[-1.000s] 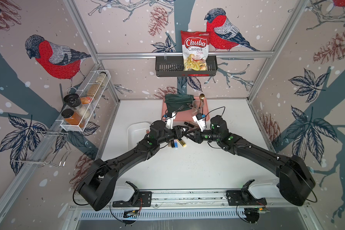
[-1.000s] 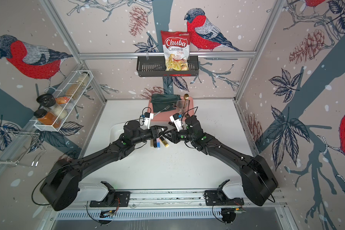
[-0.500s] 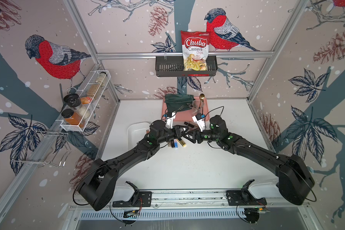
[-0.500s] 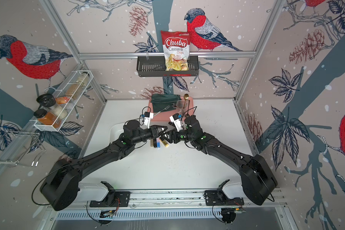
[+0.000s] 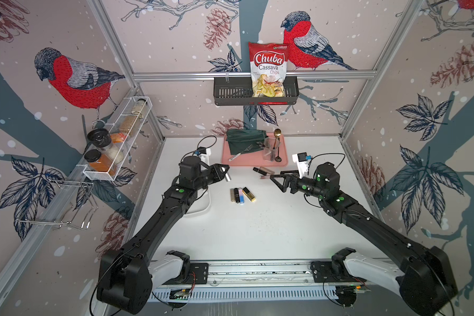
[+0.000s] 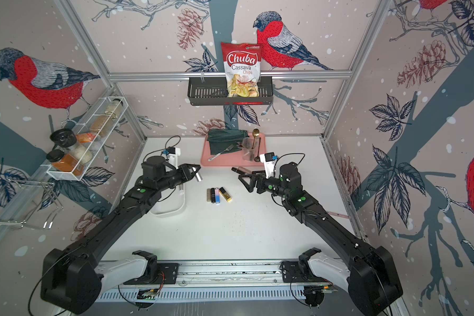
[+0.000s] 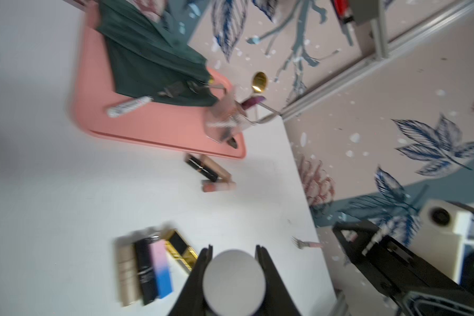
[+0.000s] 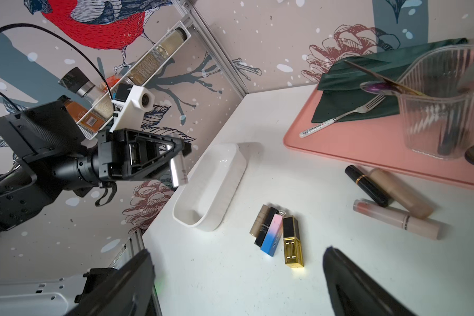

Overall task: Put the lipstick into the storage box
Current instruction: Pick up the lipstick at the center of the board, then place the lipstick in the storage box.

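Silver, the lipstick (image 5: 227,177) is hanging in the air near the storage box (image 5: 206,208) in both top views; the left claw (image 5: 226,175) is pinching it, the right claw (image 5: 275,175) is spreading wide. From the left wrist we are seeing the lipstick's round end. From the right wrist it is pointing down; bare table (image 8: 216,273) is lying between box and four lipsticks (image 8: 277,235).

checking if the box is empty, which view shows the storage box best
The right wrist view: the storage box shows nearly whole, inside included. In the top left view the left arm covers most of it. The left wrist view misses it.
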Motion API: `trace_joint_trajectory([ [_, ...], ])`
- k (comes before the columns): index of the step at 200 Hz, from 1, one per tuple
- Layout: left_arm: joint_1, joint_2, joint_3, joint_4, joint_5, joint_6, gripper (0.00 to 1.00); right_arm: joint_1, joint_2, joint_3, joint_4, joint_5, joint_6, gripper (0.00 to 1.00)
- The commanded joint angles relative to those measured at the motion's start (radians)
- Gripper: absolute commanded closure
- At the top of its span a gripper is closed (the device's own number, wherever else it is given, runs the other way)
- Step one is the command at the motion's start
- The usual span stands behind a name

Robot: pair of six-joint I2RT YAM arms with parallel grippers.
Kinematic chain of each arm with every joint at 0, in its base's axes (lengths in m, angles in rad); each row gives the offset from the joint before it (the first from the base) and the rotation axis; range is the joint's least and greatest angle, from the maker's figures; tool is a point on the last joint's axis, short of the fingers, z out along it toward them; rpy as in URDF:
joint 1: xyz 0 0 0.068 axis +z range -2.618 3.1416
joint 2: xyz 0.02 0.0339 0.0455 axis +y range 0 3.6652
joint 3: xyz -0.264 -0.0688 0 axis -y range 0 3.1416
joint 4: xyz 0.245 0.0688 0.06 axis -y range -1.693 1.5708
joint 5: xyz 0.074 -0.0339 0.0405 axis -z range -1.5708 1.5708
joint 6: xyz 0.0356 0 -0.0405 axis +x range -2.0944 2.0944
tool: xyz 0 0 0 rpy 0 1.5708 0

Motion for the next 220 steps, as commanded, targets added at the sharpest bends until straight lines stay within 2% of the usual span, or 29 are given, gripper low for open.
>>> trace_joint_trajectory([
  [1, 0.103, 0.012, 0.061, -0.247, -0.055, 0.181, 0.91, -0.005, 0.011, -0.014, 0.043, 0.012, -0.009, 0.00],
  [15, 0.156, 0.047, 0.105, -0.307, -0.092, 0.245, 0.91, -0.005, 0.039, -0.012, 0.039, 0.001, -0.006, 0.00],
  [38, 0.191, 0.119, 0.155, -0.362, -0.182, 0.323, 0.90, 0.001, 0.078, -0.004, 0.026, 0.005, -0.005, 0.00],
  [82, 0.222, 0.285, 0.172, -0.349, -0.243, 0.378, 0.90, 0.034, 0.136, 0.017, -0.029, 0.066, -0.031, 0.00],
  [143, 0.237, 0.472, 0.198, -0.315, -0.261, 0.408, 0.91, 0.118, 0.245, 0.090, -0.112, 0.137, -0.073, 0.00],
  [220, 0.263, 0.570, 0.203, -0.286, -0.213, 0.410, 0.91, 0.152, 0.293, 0.111, -0.100, 0.172, -0.051, 0.00],
])
